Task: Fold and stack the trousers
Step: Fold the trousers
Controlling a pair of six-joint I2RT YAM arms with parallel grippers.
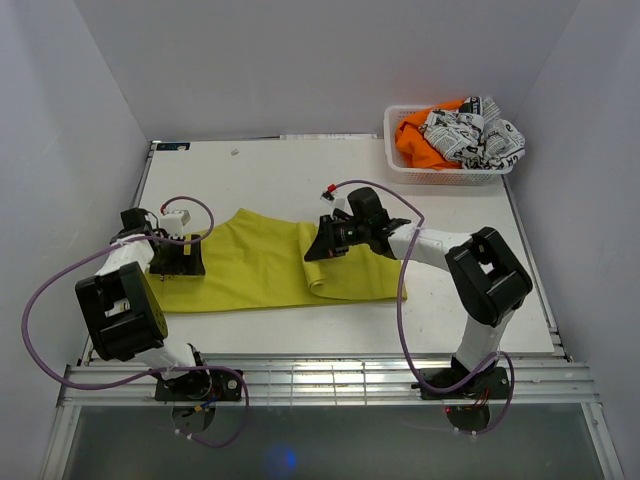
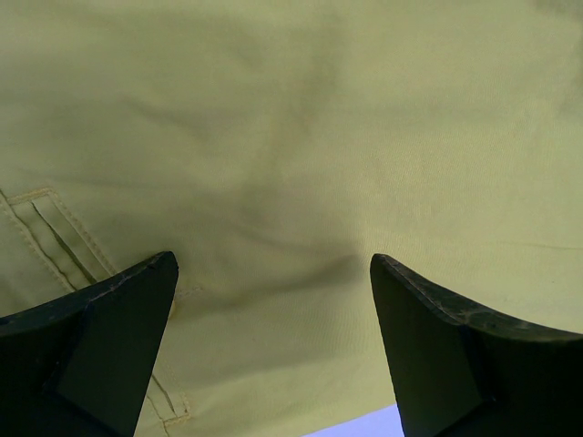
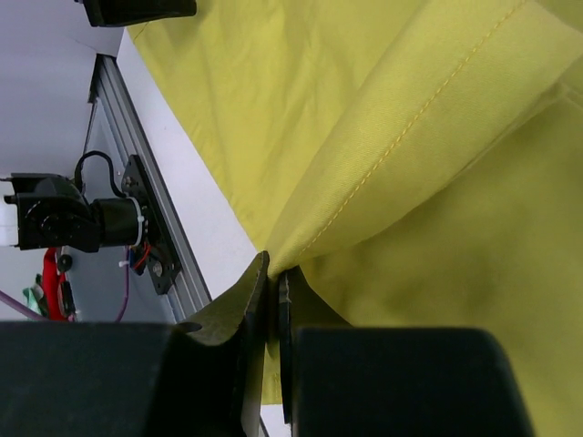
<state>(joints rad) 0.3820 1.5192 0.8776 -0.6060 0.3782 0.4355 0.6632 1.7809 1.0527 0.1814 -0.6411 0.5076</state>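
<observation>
The mustard-yellow trousers lie flat across the middle of the table, their right part folded over towards the left. My right gripper is shut on the hem of the folded-over part and holds it above the layer below; in the right wrist view the cloth edge runs into the pinched jaws of the right gripper. My left gripper rests open on the trousers' left end; in the left wrist view its gripper has both fingers spread over flat cloth with a stitched seam at the left.
A white basket at the table's far right corner holds an orange garment and a black-and-white printed cloth. The metal rail runs along the table's near edge.
</observation>
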